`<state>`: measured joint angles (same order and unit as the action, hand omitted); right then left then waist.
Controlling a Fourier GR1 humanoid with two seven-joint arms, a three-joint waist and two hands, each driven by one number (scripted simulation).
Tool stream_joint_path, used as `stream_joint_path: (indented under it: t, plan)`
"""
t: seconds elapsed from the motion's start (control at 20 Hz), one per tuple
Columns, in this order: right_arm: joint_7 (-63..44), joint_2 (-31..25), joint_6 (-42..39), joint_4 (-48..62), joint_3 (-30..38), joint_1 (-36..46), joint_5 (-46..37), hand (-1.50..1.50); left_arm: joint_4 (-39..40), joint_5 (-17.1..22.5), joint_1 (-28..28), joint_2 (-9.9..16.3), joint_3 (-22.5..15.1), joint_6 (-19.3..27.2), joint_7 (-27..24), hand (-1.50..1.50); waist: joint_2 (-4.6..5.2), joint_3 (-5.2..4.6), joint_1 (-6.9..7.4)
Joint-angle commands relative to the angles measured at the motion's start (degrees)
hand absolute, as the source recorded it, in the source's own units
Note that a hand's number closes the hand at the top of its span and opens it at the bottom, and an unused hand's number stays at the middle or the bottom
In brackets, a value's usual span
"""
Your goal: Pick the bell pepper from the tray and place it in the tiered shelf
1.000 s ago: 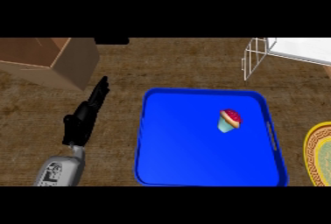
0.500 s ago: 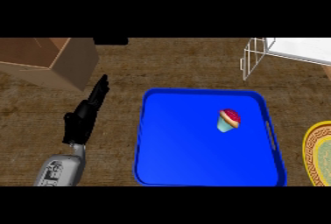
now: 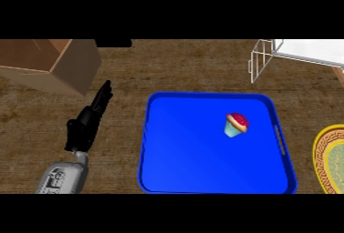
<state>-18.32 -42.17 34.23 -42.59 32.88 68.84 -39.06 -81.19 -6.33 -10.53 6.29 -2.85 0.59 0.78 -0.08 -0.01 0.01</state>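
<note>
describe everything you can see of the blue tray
The blue rectangular tray looks like glossy plastic, with rounded corners, a raised rim and a slot handle on its right side. It lies flat on the wooden counter, right of the black left hand, which does not touch it. One small item with a red top and pale green base sits inside, toward the right. Its near edge is in view.

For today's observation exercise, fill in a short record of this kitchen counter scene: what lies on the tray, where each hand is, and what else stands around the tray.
tray: blue tray, centre of the wooden counter
on tray: one small item with a red top and pale green base, right of middle; looks more like a cupcake than a bell pepper
left hand: left hand left of the tray, fingers straight, holding nothing
right hand: not in view
shelf: white wire shelf, upper right
box: cardboard box, upper left
plate: yellow-rimmed plate, right edge
</note>
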Motion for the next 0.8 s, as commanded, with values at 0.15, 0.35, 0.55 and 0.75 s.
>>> stream_joint_path:
  t: [0.15,0.35,0.55,0.75]
  plan:
    - [-11.37,-8.43,-4.22,-7.07,3.06,-1.46,1.61,-1.5,-0.53,0.23,2.56,-0.27,0.07,-0.21,-0.85,0.0,-0.48,-0.06,-1.37]
    - [-17.37,-12.59,-13.3,-10.36,6.68,-9.7,4.91,-1.5,-4.56,0.17,1.96,0.53,0.98,0.76,3.27,0.0,-0.94,0.02,-2.52]
    - [-22.55,-16.2,-22.73,-18.21,9.22,-17.3,8.03,-1.5,-3.72,-0.23,4.51,-0.16,0.49,0.97,0.56,0.0,-0.89,-0.02,-2.78]
    - [-19.93,-21.41,-32.11,-22.37,17.32,-27.81,13.52,-1.5,-3.4,-0.49,5.16,0.37,1.28,1.3,-0.7,0.0,-0.77,0.05,-3.27]
